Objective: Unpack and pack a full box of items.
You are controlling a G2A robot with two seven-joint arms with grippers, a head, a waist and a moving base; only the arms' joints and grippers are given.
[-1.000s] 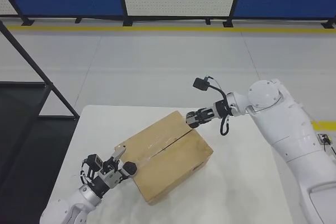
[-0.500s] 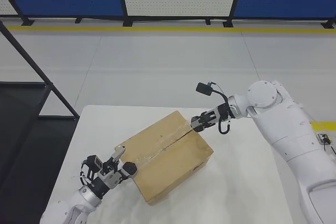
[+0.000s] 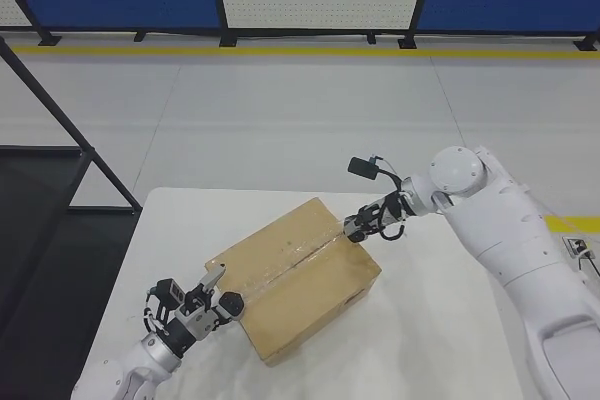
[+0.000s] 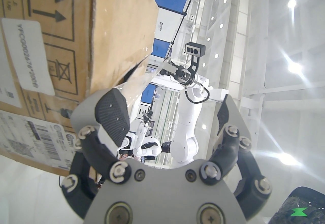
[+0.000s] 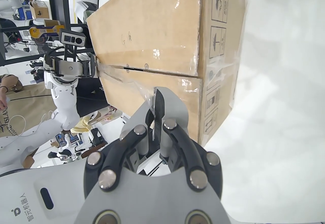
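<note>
A brown cardboard box (image 3: 300,275), sealed with clear tape along its top seam, lies at an angle on the white table (image 3: 430,330). At the box's far right end my right gripper (image 3: 352,228) is shut on a loose strip of the clear tape (image 5: 146,91), just off the seam's end (image 5: 153,100). At the near left end my left gripper (image 3: 223,287) stands open. One pad (image 4: 111,108) rests by the box's labelled side (image 4: 114,19), where crumpled tape (image 4: 142,82) hangs. The right gripper (image 4: 165,68) shows far off past the box, as does the left gripper (image 5: 95,67).
A black metal frame (image 3: 70,150) stands off the table's left side. Bare table lies to the right and in front of the box. Beyond the table's far edge (image 3: 260,190) is open floor with a yellow line (image 3: 280,50).
My right gripper has shifted slightly toward the front along the box's far right end, keeping the tape strip in its grip. The left arm and the box have not moved.
</note>
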